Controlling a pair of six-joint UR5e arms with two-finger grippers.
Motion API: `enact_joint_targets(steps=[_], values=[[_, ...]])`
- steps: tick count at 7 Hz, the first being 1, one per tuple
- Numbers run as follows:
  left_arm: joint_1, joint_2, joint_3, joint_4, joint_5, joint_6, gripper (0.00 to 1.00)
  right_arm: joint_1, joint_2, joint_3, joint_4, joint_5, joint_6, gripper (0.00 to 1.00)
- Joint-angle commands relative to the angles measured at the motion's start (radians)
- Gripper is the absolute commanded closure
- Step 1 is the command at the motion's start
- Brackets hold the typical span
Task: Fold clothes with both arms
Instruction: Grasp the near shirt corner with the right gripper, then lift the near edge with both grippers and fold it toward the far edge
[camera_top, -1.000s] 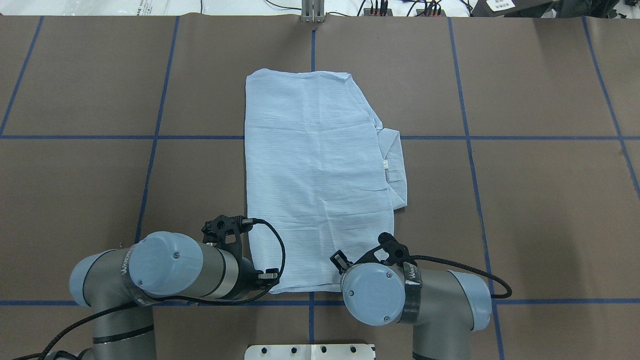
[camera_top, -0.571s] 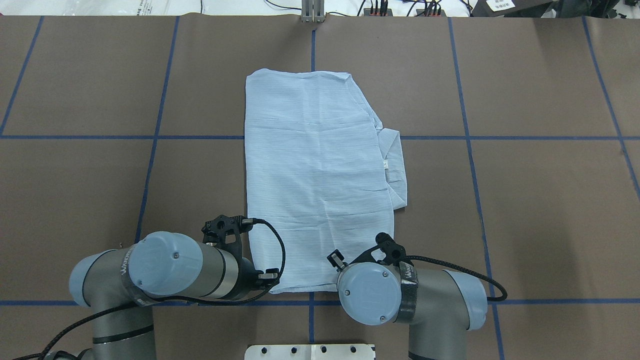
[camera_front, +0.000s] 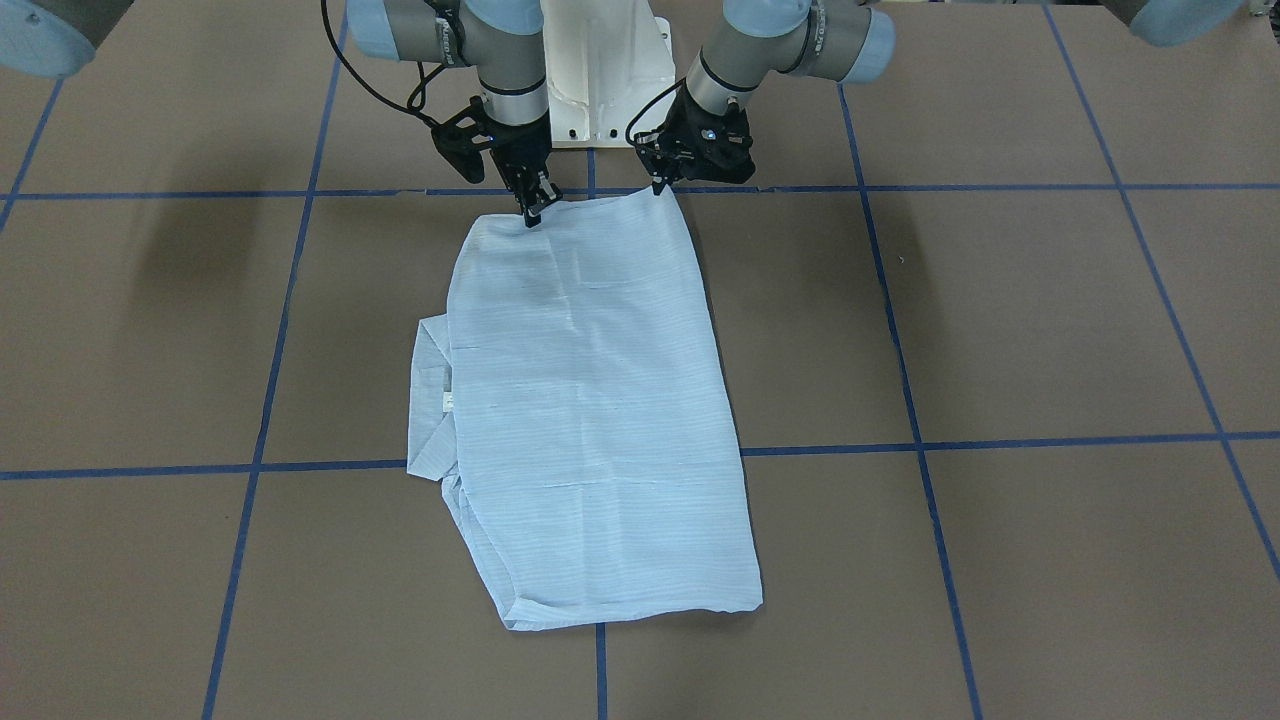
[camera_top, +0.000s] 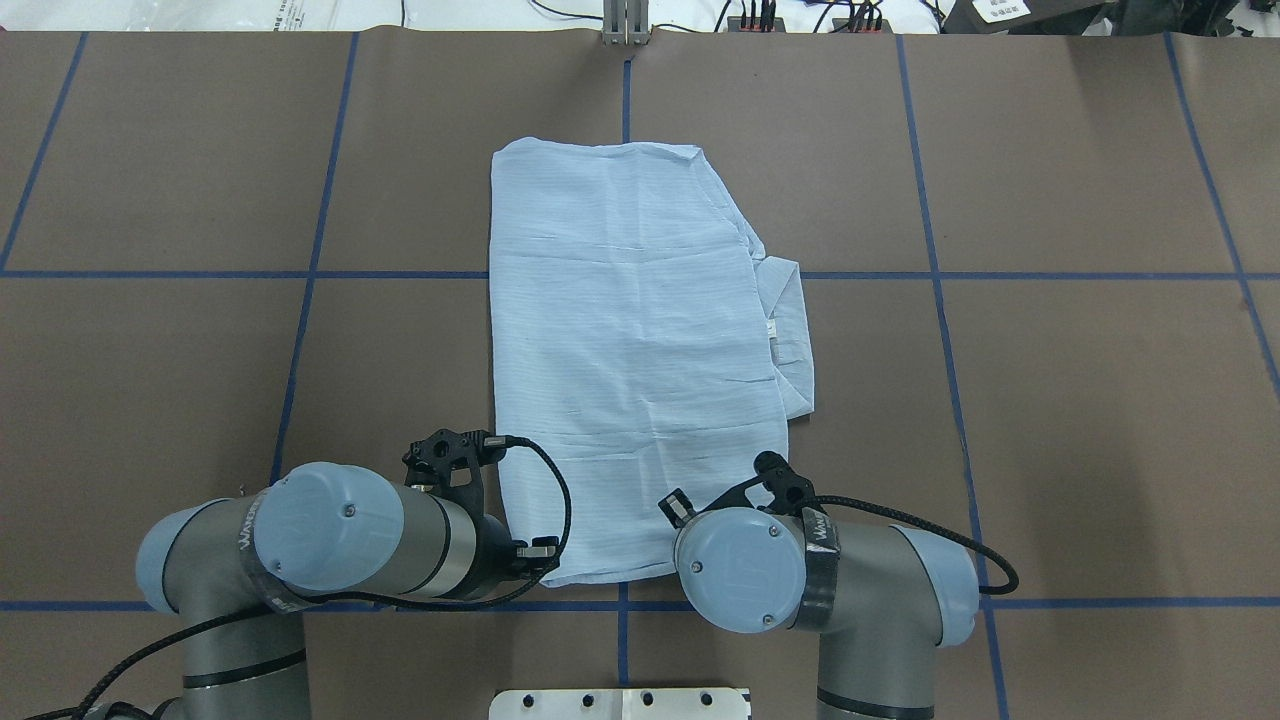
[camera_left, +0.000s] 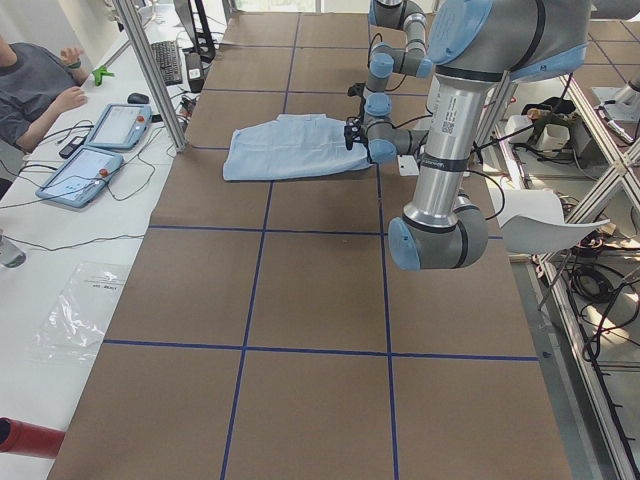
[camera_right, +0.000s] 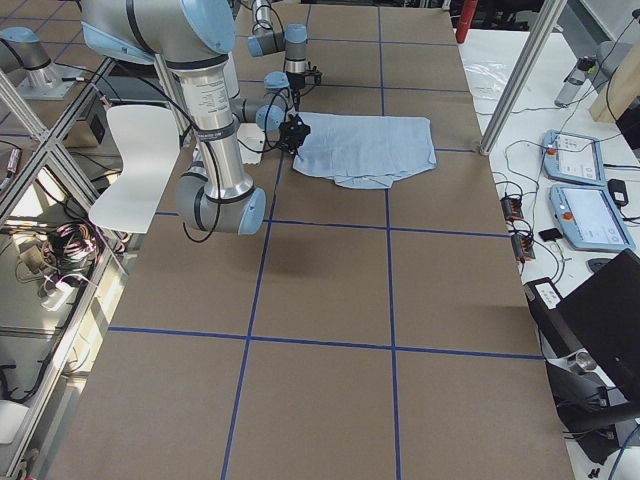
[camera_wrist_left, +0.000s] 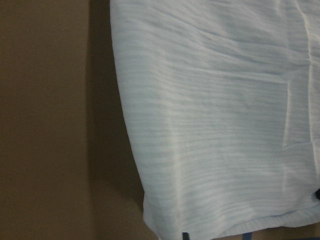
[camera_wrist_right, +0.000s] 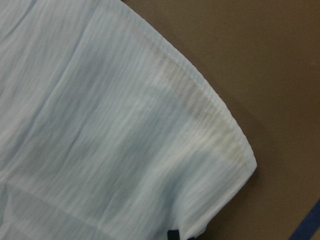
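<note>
change: right arm (camera_top: 800, 580) crept slightly inward over the shirt's near hem compared with a second ago. left arm (camera_top: 340, 540) parked as before. shirt (camera_top: 630, 350) outline unchanged.
meaning: judged as a two-corner grasp of the near hem. fold toward the far edge not yet begun.
left hand (camera_front: 662, 183): at the near hem corner toward the desk's left end, clamped on the cloth.
right hand (camera_front: 530, 210): tips down on the other near corner. fingers now clamped on the cloth.
shirt position: flat at the desk's middle, long axis running from the robot-side edge toward the far edge.
material: thin woven cloth, pale blue with fine stripes. soft crosswise creases. stitched doubled hem clear in the right wrist view. probably limp, likely to sag between the hands once raised.
shape: rough long rectangle, sleeves out of sight. collar (camera_top: 790, 330) and white neck label (camera_top: 771, 328) poking out toward the desk's right end.
desk (camera_top: 1100, 400): matte brown covering, blue tape grid (camera_top: 940, 275).
</note>
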Motion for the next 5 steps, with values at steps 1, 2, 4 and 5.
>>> enact_joint_targets(steps=[1, 2, 4, 5], values=[[-0.004, 0.011, -0.081, 0.011, -0.012, 0.007, 1.00, 0.014, -0.006, 0.137, -0.134, 0.026, -0.009, 1.00], [0.002, 0.003, -0.163, 0.112, -0.053, 0.006, 1.00, 0.014, -0.003, 0.252, -0.274, 0.036, -0.010, 1.00], [0.005, 0.005, -0.323, 0.247, -0.074, -0.004, 1.00, -0.047, -0.001, 0.427, -0.419, 0.034, -0.006, 1.00], [0.011, 0.000, -0.378, 0.321, -0.075, -0.008, 1.00, -0.061, 0.002, 0.499, -0.476, 0.034, -0.004, 1.00]])
